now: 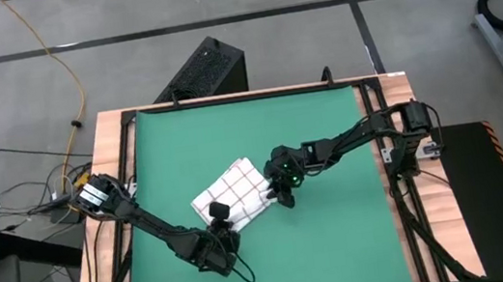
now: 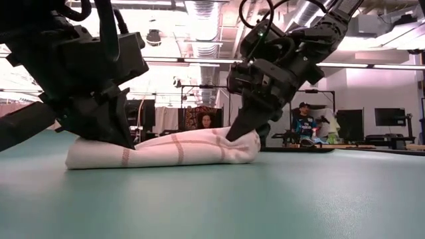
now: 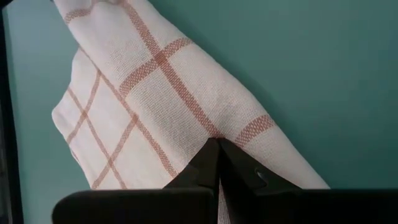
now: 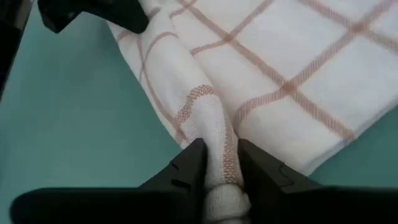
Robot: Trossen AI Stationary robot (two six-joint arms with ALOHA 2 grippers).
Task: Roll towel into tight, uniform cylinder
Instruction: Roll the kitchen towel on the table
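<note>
White checked cloth towel point(image 1: 232, 194) partly rolled, mid green mat point(image 1: 343, 246), long axis diagonal. Left gripper point(image 3: 217, 149) shut tight on near corner; right gripper point(image 4: 222, 163) pinching rolled fold at opposite end, closer.

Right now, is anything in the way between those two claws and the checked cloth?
Nothing visible: both are already on the towel. The left gripper is shut against its edge, and the right gripper has a fold between its fingers.

You can't see the towel point(image 4: 292, 68) whole; the hands cover bits of it. The left hand point(image 2: 126, 143) hides part of its end.
</note>
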